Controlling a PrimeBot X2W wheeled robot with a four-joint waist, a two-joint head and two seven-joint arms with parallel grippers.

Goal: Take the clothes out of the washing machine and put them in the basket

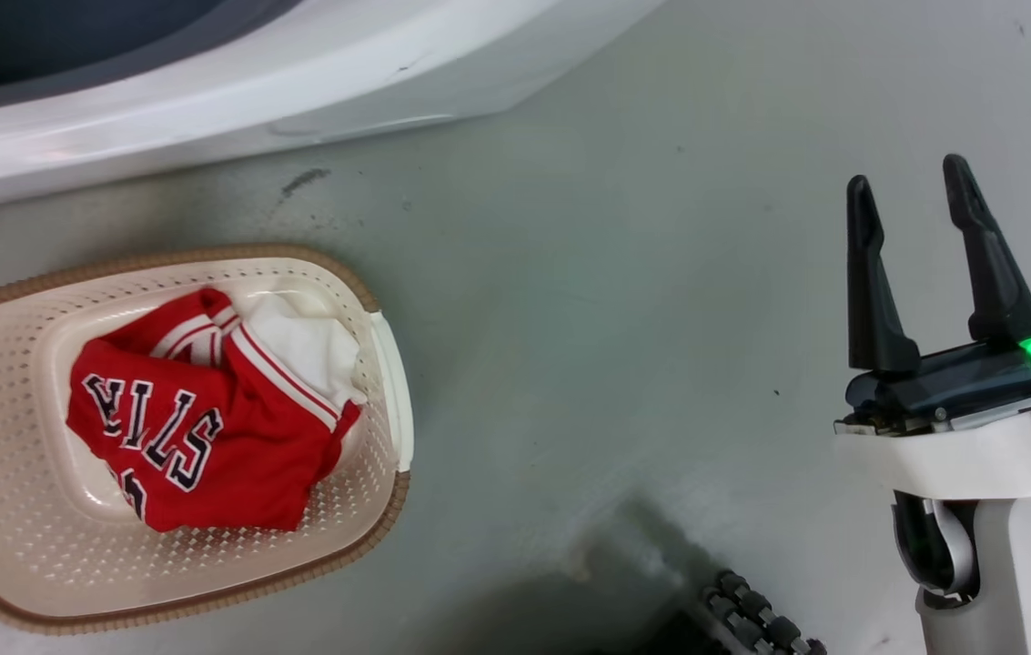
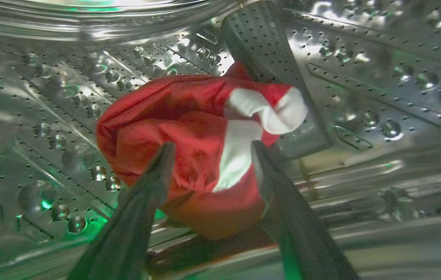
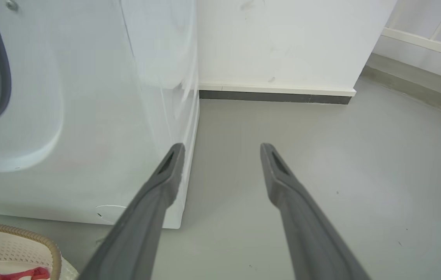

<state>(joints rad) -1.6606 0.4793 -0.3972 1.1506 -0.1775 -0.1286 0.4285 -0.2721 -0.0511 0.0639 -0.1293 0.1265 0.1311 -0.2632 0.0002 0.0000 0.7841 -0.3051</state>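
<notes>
one jersey (image 1: 197,428) lies mid-basket (image 1: 24,537). the second pick is in hand: the left gripper (image 2: 212,144) is spread wide and holds nothing, its fingers framing a red garment (image 2: 158,128) against the drum (image 2: 360,58) wall. next it likely needs to push in and close. the right gripper (image 1: 908,173) hangs open, empty.

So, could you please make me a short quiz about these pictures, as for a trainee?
1. True or false: the basket is empty.
2. Where is the left hand? A: in the washer drum, at a red garment. B: over the basket. C: in the basket.
3. Fill in: the right hand has its fingers ___ (open or shut).
Key: 1 false, a red jersey lies in it. 2 A. 3 open.
</notes>
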